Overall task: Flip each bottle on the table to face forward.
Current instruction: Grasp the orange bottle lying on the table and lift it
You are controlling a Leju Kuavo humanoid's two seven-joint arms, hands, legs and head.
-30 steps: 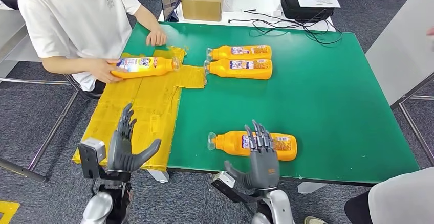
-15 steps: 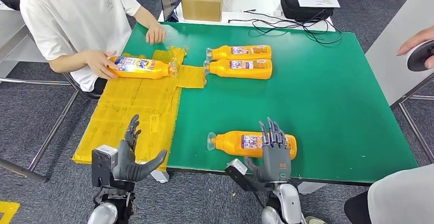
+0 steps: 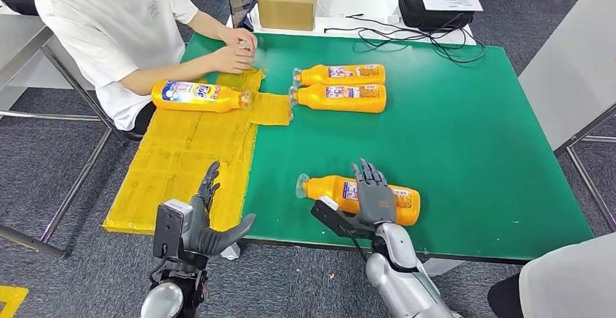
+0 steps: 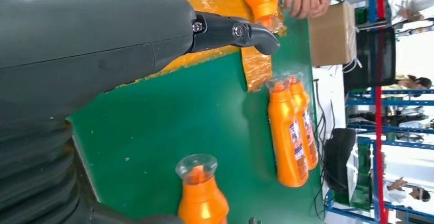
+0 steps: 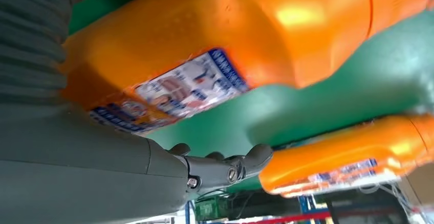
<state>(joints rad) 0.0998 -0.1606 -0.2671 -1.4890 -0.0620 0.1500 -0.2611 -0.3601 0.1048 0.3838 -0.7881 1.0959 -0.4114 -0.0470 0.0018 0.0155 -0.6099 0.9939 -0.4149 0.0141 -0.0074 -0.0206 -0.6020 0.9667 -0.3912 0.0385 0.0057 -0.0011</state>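
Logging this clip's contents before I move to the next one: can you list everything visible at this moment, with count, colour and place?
Orange plastic bottles: four, all lying down. One near bottle at the front edge under the right hand; two far bottles side by side mid-table; one blue-labelled bottle on the yellow sheet.
Green table: one, centre.
Yellow cardboard sheet: one, over the table's left edge.
Brown cardboard box: one, on the white table behind.
Black case: one, with a paper on top, beside black cables.
Person in white shirt: one, seated far left, hands together at the table.
Left hand: open, in front of the table edge.
Right hand: fingers resting on the near bottle.
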